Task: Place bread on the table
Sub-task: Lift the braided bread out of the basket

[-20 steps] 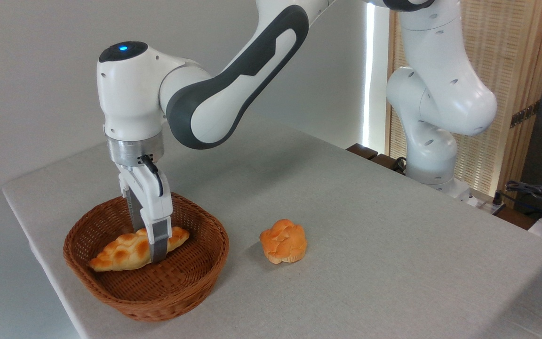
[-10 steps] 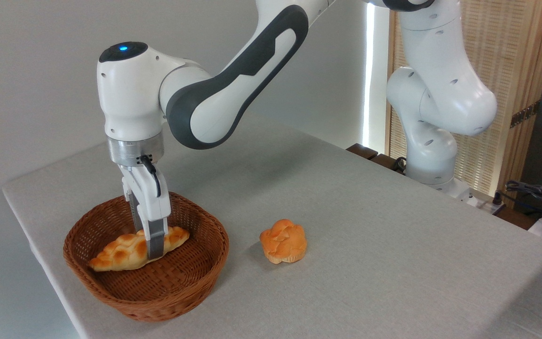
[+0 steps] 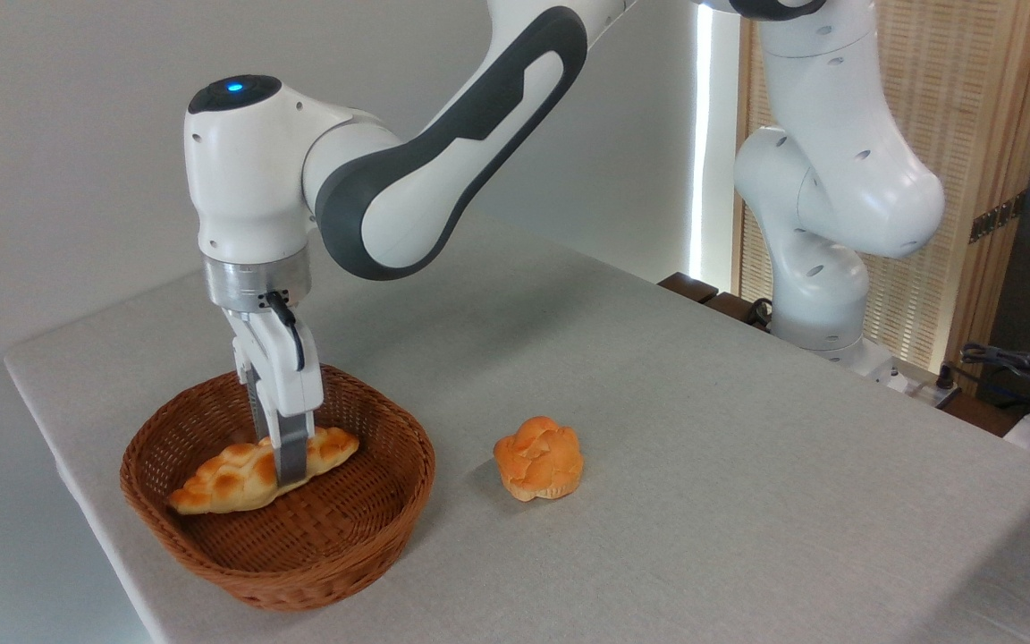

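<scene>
**Braided loaf pinched in the basket, not out on the table yet**

Starting nearest the camera: the wicker basket [image 3: 278, 510] is sitting at the near left corner of the table [image 3: 703, 465], and the bread [image 3: 260, 470] is lying inside it, tips pointing left and right, right end riding a bit higher. The end effector [image 3: 291, 461] is holding still over the loaf, a little right of its middle, and looks to be closing narrow on it, front finger pressing against the near side. So I'm calling it a grip on the bread.

Handling guess: it's looking light and probably a bit squishy, with a bumpy crust that should give the fingers some bite. It's long though, so an off-centre pinch could be letting one end droop or swing. Gripping across the narrow width near the middle seems like the sane spot.

Farther right, a small orange bun [image 3: 539, 457] is sitting on the cloth, well apart from the basket, with lots of bare table around it.

Hard to tell: the far finger is hiding behind the near one, so actual contact on the back side isn't visible. Also can't say whether the loaf's underside is touching the weave.
</scene>
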You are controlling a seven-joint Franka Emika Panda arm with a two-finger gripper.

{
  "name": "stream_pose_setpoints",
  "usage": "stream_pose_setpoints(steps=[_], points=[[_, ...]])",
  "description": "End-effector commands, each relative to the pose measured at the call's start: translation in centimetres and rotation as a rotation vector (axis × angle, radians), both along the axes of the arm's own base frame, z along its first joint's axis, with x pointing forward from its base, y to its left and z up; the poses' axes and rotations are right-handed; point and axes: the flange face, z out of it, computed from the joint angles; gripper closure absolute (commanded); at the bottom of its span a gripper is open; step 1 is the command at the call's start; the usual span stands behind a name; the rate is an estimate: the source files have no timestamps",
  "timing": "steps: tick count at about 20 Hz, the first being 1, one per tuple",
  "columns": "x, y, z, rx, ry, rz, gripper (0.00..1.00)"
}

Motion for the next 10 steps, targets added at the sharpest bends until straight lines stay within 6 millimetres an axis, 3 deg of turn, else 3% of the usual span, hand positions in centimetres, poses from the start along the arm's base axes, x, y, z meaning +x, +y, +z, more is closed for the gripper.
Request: stream_pose_setpoints(steps=[1, 4, 7, 8, 10], points=[[-0.3, 0.2, 2.3, -0.008, -0.037, -0.001, 0.91], [-0.9, 1.4, 5.3, -0.005, -0.047, 0.016, 0.91], [-2.5, 2.9, 9.4, -0.036, -0.037, 0.053, 0.91], [-3.4, 3.4, 10.7, -0.03, -0.021, 0.057, 0.91], [-6.1, 3.6, 11.3, -0.006, 0.058, 0.044, 0.9]])
